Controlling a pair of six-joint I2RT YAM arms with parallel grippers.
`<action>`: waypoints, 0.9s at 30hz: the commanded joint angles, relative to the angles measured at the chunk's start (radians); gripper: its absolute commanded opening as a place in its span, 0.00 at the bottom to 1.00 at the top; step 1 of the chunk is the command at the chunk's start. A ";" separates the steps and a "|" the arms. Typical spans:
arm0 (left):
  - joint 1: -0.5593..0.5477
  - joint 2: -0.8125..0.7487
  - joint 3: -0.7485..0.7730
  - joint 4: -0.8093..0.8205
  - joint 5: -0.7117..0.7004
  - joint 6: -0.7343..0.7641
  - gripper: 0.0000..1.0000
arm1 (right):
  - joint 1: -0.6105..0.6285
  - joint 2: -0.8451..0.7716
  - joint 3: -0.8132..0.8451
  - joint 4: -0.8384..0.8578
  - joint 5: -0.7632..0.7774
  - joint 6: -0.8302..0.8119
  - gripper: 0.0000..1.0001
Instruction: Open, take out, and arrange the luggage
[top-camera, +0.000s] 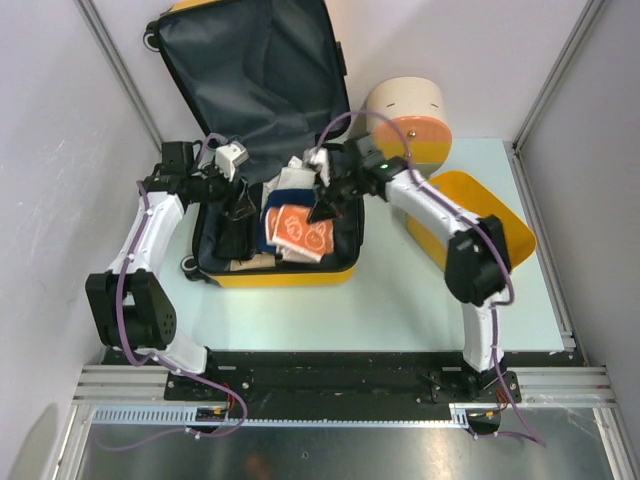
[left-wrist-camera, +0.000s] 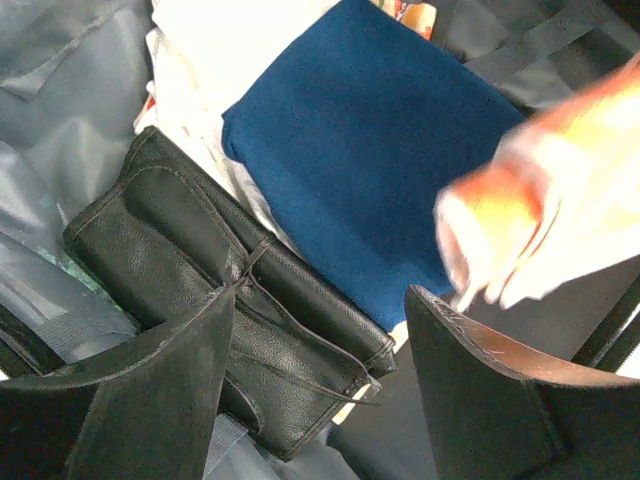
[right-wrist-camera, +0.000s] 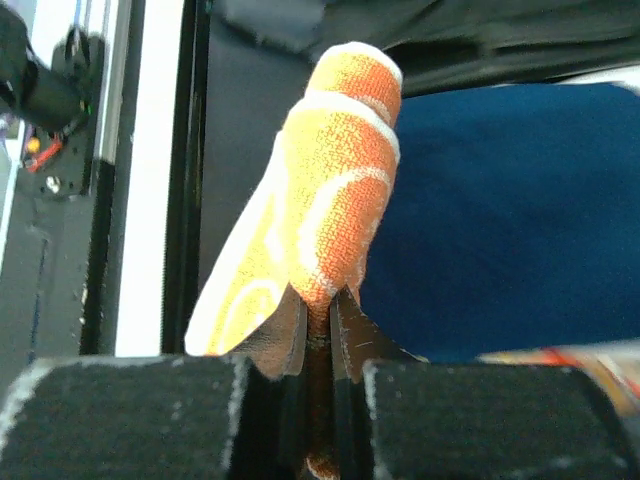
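One step looks done: the luggage (top-camera: 290, 277) lies open near the table's far left corner, with its contents seemingly all inside. The right gripper (right-wrist-camera: 320, 330) is clenched on an orange-patterned cloth (right-wrist-camera: 335, 180). The left gripper (left-wrist-camera: 315, 390) hangs released above a black pouch (left-wrist-camera: 200, 290).

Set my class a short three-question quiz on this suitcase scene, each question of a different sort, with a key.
1. True or false: the luggage is shut.
2. What does the right gripper clamp? A. the blue cloth B. the orange patterned cloth C. the white garment
3. Fill in: the left gripper hangs ____ over the black leather pouch.
Key: 1 false, its lid stands open. 2 B. 3 open.
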 joint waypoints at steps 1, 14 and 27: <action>-0.011 -0.054 0.011 0.026 0.049 -0.006 0.74 | -0.172 -0.239 -0.024 0.135 0.035 0.214 0.00; -0.089 -0.006 0.065 0.042 0.067 -0.006 0.74 | -0.632 -0.529 -0.242 -0.017 0.106 0.200 0.00; -0.114 0.026 0.091 0.043 0.049 -0.014 0.74 | -0.841 -0.443 -0.436 -0.190 0.011 0.048 0.00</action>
